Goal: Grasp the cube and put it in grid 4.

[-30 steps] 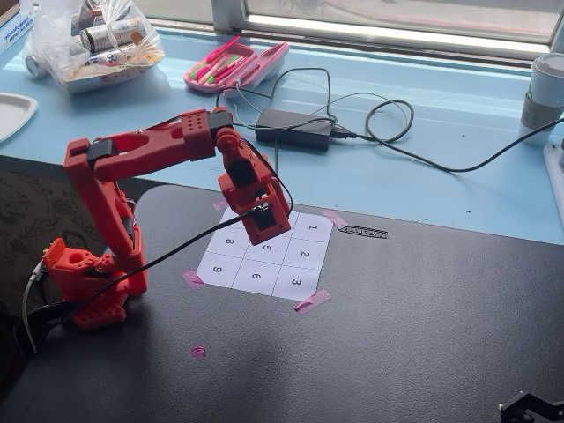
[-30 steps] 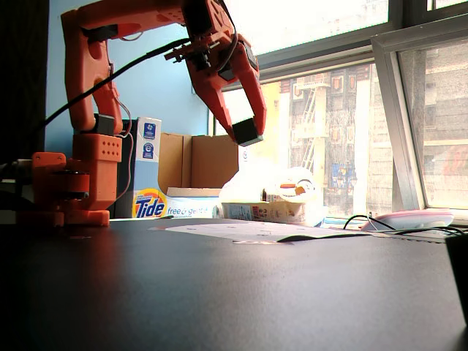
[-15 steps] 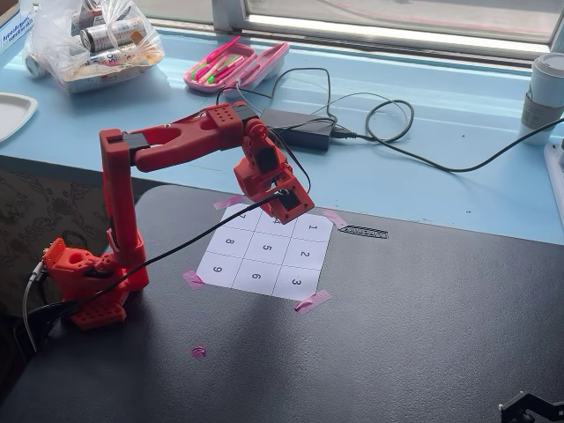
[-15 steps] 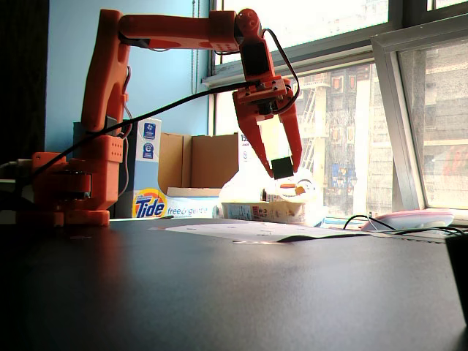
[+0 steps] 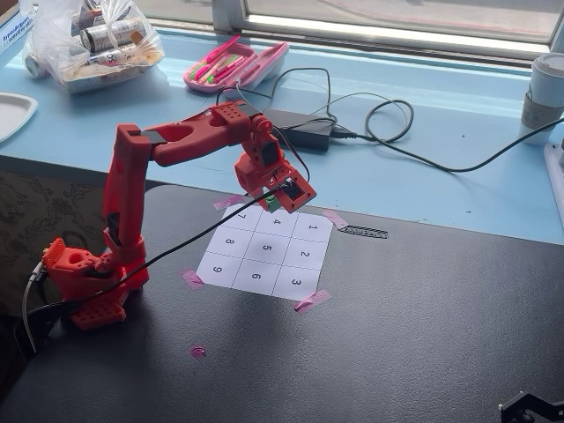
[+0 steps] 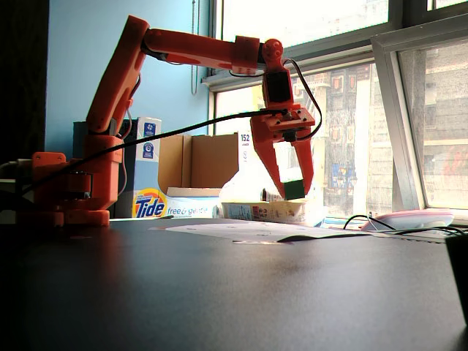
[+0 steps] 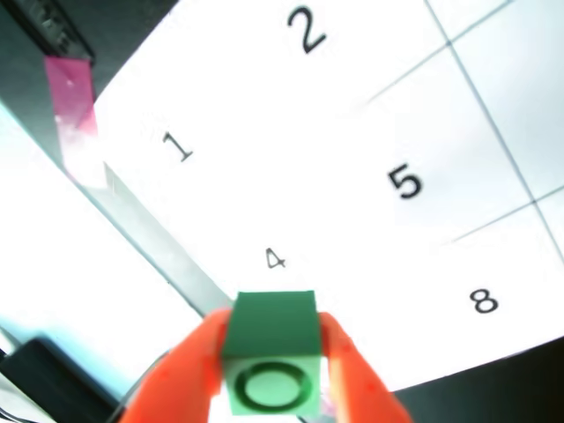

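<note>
Now the orange two-finger end effector (image 7: pixel 271 374) pinches the small bright green plastic cube (image 7: pixel 271 348), held clear above the dark counter (image 5: pixel 423 335); just beyond and below sits the white paper square printed "4" (image 7: pixel 276 258), so placing likely needs a short drop forward.

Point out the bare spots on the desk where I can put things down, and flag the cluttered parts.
Free: the dark desk right of the numbered sheet and along the near edge. Crowded: the blue ledge behind, with cables, a pink case and a bagged tray. The gripper holds the cube over the sheet's far edge.
</note>
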Robot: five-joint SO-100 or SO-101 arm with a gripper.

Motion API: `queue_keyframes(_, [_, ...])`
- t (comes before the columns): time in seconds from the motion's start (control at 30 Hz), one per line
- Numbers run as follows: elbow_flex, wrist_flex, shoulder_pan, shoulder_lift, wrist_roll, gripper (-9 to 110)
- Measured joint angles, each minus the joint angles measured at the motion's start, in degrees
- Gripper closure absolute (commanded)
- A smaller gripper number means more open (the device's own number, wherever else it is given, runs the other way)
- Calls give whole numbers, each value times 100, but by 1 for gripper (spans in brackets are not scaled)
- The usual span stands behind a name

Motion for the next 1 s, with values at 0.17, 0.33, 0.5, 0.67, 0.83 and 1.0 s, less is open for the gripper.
queue_keyframes(0.17, [0,-167,18,-299,35,101])
queue_keyframes(0.33, [0,-308,0,-413,35,101])
queue_keyframes(0.5, [0,-378,0,-642,35,101])
queue_keyframes(0.67, [0,-413,-9,-712,0,94])
queue_keyframes(0.83, [0,-404,-114,-712,-369,80])
queue_keyframes(1.0, [0,-299,-132,-712,-492,76])
